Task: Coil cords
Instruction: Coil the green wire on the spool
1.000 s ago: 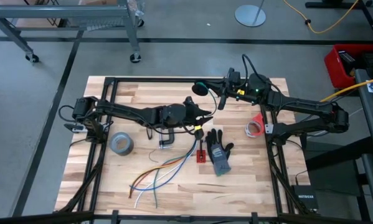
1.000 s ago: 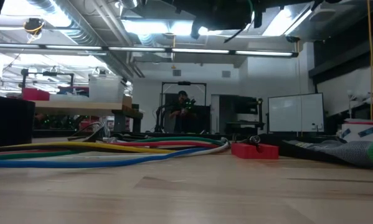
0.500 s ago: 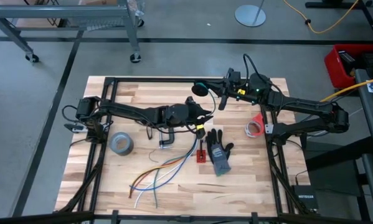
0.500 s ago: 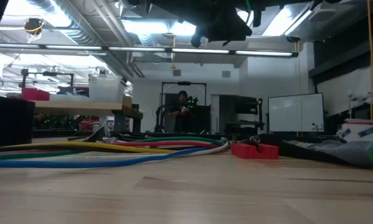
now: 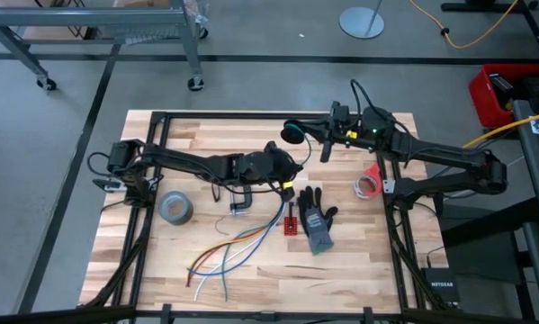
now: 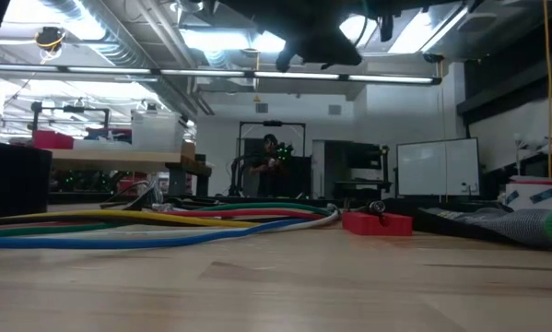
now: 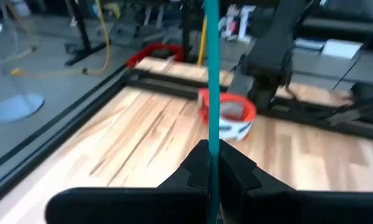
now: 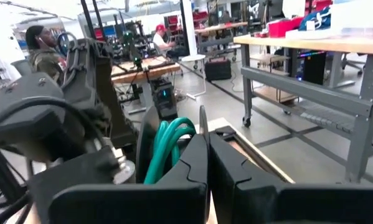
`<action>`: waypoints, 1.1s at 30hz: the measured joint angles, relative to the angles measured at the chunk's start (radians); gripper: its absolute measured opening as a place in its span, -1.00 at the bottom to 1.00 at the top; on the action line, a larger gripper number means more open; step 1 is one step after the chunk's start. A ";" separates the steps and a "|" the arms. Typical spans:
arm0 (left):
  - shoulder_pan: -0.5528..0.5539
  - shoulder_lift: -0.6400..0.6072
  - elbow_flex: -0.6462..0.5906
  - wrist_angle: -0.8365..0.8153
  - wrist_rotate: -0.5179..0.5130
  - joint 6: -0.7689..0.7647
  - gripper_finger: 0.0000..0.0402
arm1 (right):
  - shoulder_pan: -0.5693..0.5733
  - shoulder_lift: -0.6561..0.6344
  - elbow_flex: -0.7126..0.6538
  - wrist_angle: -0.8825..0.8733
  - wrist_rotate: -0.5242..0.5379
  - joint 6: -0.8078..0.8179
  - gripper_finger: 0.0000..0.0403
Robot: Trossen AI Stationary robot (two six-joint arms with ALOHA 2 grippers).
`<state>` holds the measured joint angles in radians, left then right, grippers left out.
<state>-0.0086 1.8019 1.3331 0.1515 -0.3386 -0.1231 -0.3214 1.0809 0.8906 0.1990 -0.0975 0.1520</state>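
Note:
The cord is teal-green. Part of it is wound into a small dark bundle [image 5: 291, 133] held above the table's far middle, and its loops [image 8: 172, 134] take up a small part of the right wrist view. My right gripper [image 5: 300, 135] reaches in from the right and is shut on this bundle. One strand [image 7: 211, 68] curves from the bundle toward my left gripper [image 5: 289, 165]. That gripper reaches in from the left, just nearer than the bundle, and is shut on the strand. In the low view both grippers are only dark shapes [image 6: 317, 41] at the top. My left gripper pinches a single strand of the cord [image 7: 212, 134] between its two shut fingers. It comes from the table's left, slanting slightly down. The strand runs on in a slack curve past the fingertips, clear of the table. My right gripper pinches several loops of the cord bundle [image 8: 156, 165] between its shut fingers, coming level from the table's right. The loops arch up beside the fingers [image 8: 195, 158]. The bundle is lifted clear of the table.
On the table lie a grey tape roll [image 5: 175, 208], a small clamp [image 5: 241, 205], loose orange, blue and white wires [image 5: 233, 247], a small red board [image 5: 290, 225], a dark glove [image 5: 318, 219] and a red-and-white tape roll [image 5: 369, 184]. A black frame [image 5: 161, 117] rims the table.
My left gripper has shut on the cord strand while staying almost in place. My right gripper has kept hold of the bundle, which is still in the air.

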 joint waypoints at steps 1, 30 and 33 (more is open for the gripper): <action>0.000 -0.005 0.000 -0.029 -0.011 -0.010 -0.98 | 0.000 -0.010 0.000 -0.017 0.000 0.000 -0.99; 0.057 -0.016 0.000 -0.274 -0.025 -0.035 -1.00 | 0.001 -0.077 0.000 -0.558 0.009 0.022 -0.99; 0.057 -0.016 0.000 -0.276 -0.003 -0.036 -1.00 | 0.000 -0.077 0.000 -0.504 0.010 0.022 -0.99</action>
<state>0.0486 1.7855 1.3331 -0.1244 -0.3417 -0.1596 -0.3210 1.0035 0.8906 -0.3054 -0.0871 0.1737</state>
